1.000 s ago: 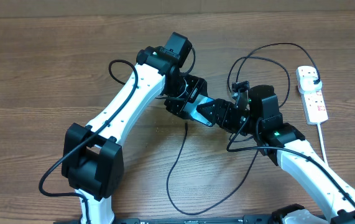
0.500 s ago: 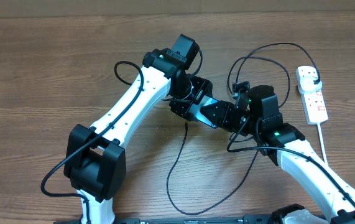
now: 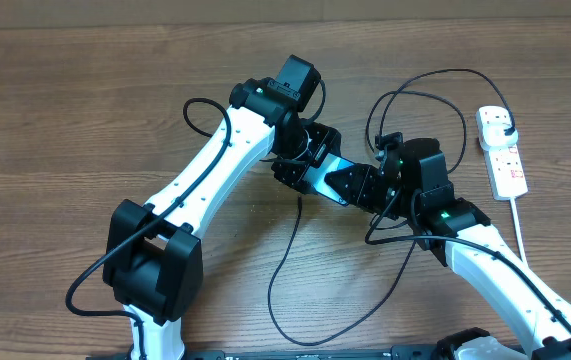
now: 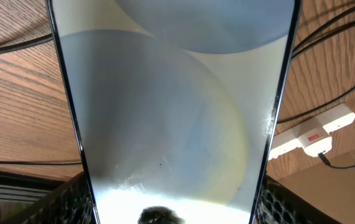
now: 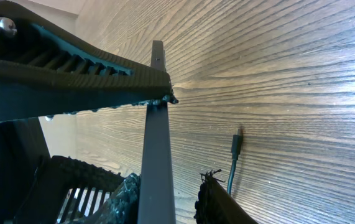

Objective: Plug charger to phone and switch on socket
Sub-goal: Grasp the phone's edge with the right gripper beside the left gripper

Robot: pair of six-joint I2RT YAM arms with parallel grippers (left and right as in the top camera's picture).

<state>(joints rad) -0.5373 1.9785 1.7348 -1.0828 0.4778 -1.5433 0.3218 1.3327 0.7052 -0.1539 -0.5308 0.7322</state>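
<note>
Overhead view, wooden table (image 3: 65, 120), two arms meeting mid-table.

Your left gripper (image 3: 310, 170) was closed on the smartphone (image 4: 171, 112). In the left wrist cam its mesh pads (image 4: 71, 202) pressed the phone's two long edges, and the lit pale blue-cream screen filled the view. The phone was held up off the table, between the two grippers.

Your right gripper (image 3: 357, 186) sat just beside it, open. In the right wrist cam its jaws straddled the phone's thin edge: one pad (image 5: 122, 196) was at the edge, the other pad (image 5: 217, 202) had a sliver of wood showing between it and the phone. So no clamp there.

The charger cable (image 3: 283, 262) lay loose on the table, looping below the arms. Its connector tip (image 5: 236, 144) rested on the wood near the phone, apart from it and not plugged in. The black plug (image 3: 506, 124) sat in the white power strip (image 3: 507, 168) at far right.

Vs 1 sec ago: your left arm and the phone had shifted slightly right. The right jaws had narrowed in. Cable and strip hadn't moved.
</note>
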